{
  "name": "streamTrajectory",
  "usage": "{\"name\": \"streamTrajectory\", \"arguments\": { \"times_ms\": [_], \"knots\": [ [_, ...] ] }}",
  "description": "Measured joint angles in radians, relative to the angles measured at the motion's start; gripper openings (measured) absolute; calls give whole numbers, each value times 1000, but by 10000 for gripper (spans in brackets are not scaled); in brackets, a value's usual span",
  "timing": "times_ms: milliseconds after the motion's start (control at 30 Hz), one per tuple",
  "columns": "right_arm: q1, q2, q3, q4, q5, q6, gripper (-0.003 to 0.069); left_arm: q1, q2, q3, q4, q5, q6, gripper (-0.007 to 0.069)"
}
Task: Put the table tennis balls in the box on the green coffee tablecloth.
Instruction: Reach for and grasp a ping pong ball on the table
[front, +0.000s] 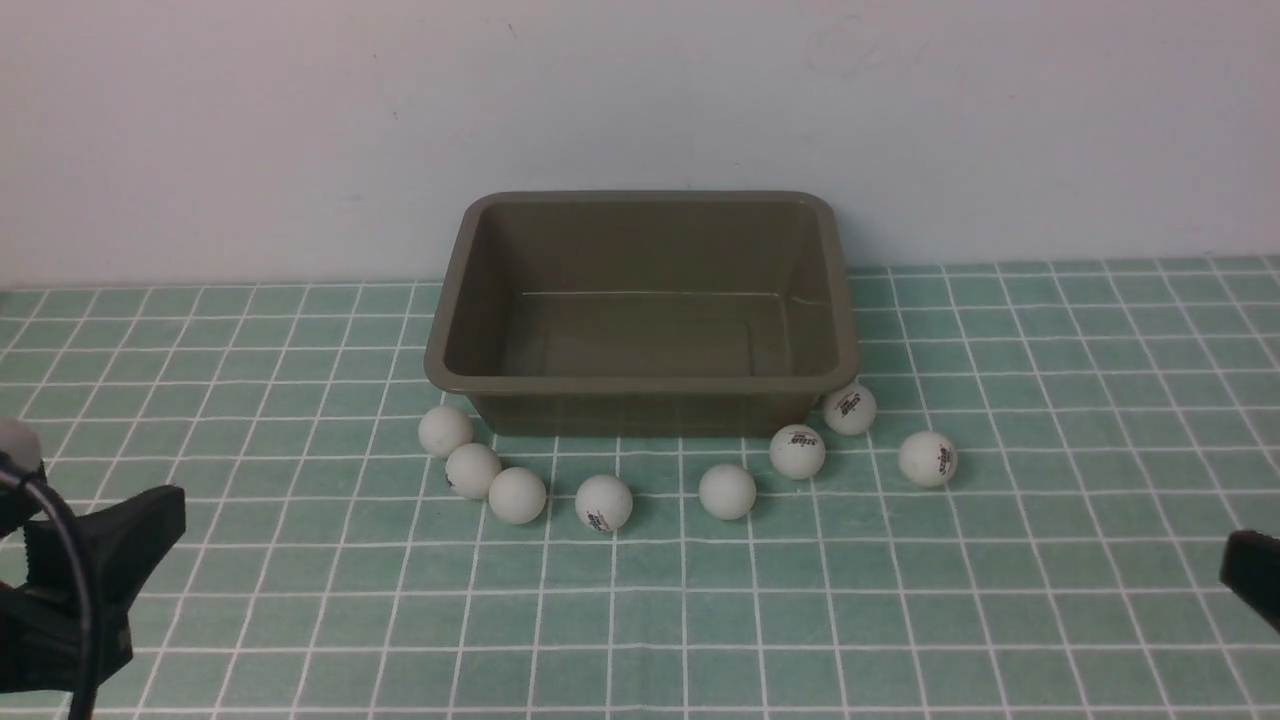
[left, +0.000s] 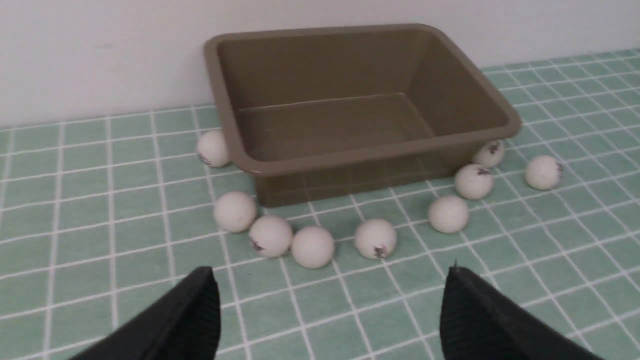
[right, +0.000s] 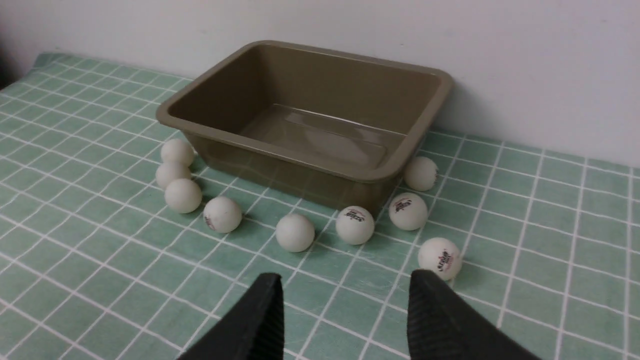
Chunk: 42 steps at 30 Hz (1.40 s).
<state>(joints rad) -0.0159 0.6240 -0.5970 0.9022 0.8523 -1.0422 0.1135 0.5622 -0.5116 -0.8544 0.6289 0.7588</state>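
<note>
I see ten small matte white table tennis balls (front: 727, 491) on the mint-green gridded tablecloth (front: 1050, 560), all outside the olive-brown plastic tub (front: 640, 383), strung along its near side and ends. Left gripper (left: 330, 280) jaws wide apart, right gripper (right: 345, 280) apart but narrower. Neither is holding anything.

My left tool (left: 329, 272) sits low at the near left of the front view, its 2 black fingers (left: 195, 315) spread wide with nothing between them. My right tool (right: 346, 276) barely pokes in at the near right, jaws parted a bit narrower, also gripping nothing. Both point forward.
</note>
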Motion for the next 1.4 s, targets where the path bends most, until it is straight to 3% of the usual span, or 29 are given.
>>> {"name": "streamTrajectory", "arguments": {
  "times_ms": [167, 300, 700, 1033, 1400],
  "knots": [
    [0, 199, -94, -72, -6, -21, 316, 0, 0, 0, -139, 104, 98, 532],
    [0, 367, -136, -96, -29, -21, 316, 0, 0, 0, -178, 108, 165, 532],
    [6, 719, -288, -96, -79, 1, 332, 0, 0, -1, -183, 108, 181, 532],
    [106, 924, -393, -121, -144, 22, 423, 0, 0, -1, -183, 108, 182, 532],
    [141, 1122, -501, -169, -212, 112, 433, 0, 0, -1, -178, 125, 182, 532]
  ]
}}
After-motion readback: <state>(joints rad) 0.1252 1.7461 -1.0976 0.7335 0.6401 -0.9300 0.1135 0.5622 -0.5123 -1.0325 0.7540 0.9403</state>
